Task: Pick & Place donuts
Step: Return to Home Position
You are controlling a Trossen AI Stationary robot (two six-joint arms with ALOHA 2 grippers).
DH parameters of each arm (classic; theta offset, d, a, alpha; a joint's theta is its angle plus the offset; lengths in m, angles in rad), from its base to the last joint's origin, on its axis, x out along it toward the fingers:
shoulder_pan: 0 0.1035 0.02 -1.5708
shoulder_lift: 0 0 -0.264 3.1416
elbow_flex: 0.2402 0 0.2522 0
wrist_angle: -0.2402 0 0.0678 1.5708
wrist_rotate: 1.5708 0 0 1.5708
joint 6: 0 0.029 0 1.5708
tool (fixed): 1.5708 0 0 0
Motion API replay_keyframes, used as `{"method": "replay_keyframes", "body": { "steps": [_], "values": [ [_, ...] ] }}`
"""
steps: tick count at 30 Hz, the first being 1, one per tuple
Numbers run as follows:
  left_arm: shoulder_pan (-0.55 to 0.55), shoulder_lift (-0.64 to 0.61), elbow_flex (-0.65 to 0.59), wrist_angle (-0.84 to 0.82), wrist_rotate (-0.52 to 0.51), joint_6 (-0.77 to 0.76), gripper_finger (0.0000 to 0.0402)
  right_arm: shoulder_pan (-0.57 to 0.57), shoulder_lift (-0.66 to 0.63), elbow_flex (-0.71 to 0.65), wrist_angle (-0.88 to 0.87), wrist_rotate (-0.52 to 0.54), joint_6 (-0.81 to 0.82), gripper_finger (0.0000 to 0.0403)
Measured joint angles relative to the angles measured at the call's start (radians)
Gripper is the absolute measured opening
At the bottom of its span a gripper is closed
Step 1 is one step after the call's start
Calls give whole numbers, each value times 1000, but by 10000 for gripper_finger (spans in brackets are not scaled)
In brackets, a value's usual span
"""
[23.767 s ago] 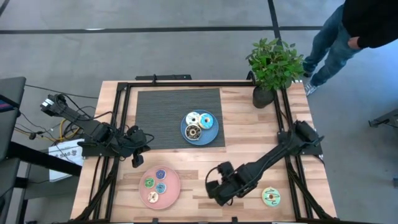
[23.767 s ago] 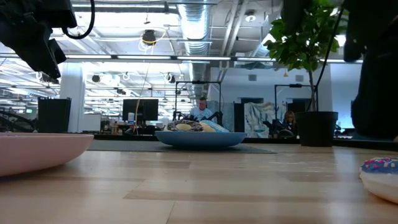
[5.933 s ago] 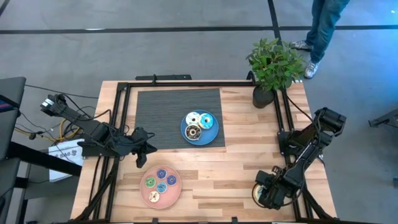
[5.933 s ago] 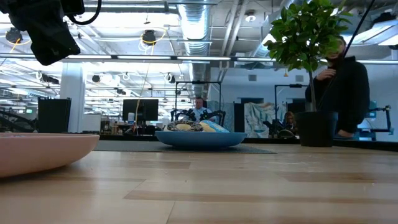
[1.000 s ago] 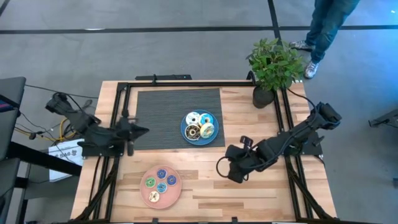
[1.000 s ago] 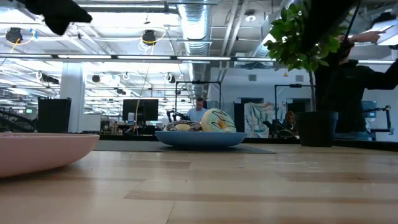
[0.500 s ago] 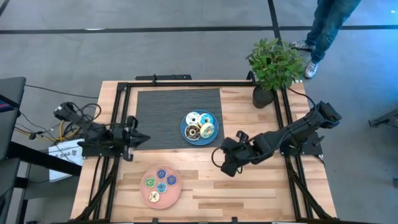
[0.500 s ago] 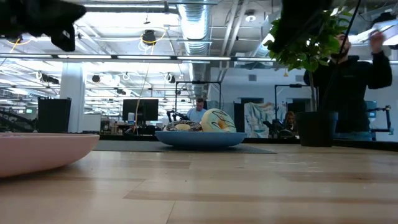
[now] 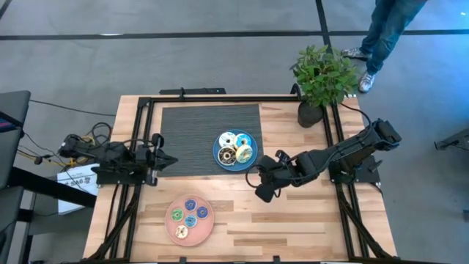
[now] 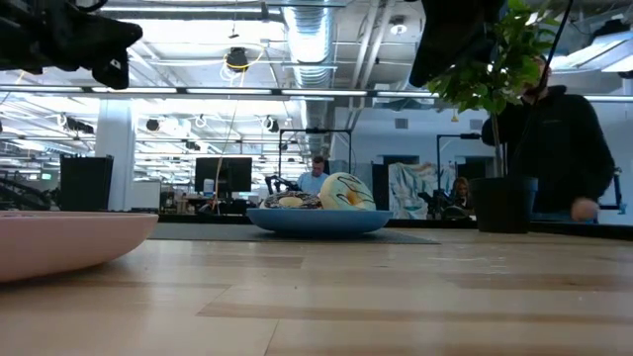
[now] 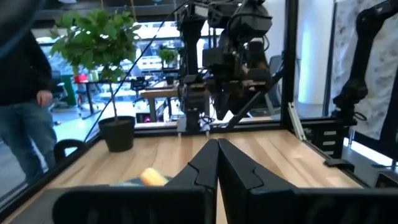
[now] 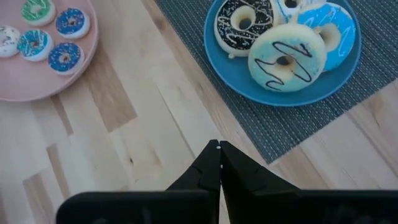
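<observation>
L pincer (image 9: pixel 165 160) is seen raised at the desk's (image 9: pixel 293 220) left edge, about midway along it, just beside the grey mat's (image 9: pixel 198 125) left border. Its fingers (image 11: pixel 202 167) are pressed together and nothing is held.

Pink plate (image 9: pixel 204 229) is set near the front-left corner, well apart from both pincers. Five small donuts (image 9: pixel 190 221) are carried on it: green, two blue, teal, cream.

Blue plate (image 9: pixel 233 169) is placed at approx. desk centre, on the mat's right part. Four large donuts (image 9: pixel 229 155) are held in it, and the pale squiggle-iced donut (image 12: pixel 286 57) is rested partly over the others.

R pincer (image 9: pixel 261 192) is held above bare wood, near the blue plate on its front-right side, clear of the plate and donuts. Its fingers (image 12: pixel 199 174) are closed tip to tip, empty.

A potted plant (image 9: pixel 322 73) is stood at the far-right corner. A person's legs (image 9: pixel 388 29) are seen beyond it.
</observation>
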Motion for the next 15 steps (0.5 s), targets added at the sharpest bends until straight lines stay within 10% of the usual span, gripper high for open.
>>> {"method": "replay_keyframes", "body": {
  "steps": [15],
  "values": [
    [211,0,0,-70,246,-12,0,0,0,0,23,0,8,0]
  ]
}}
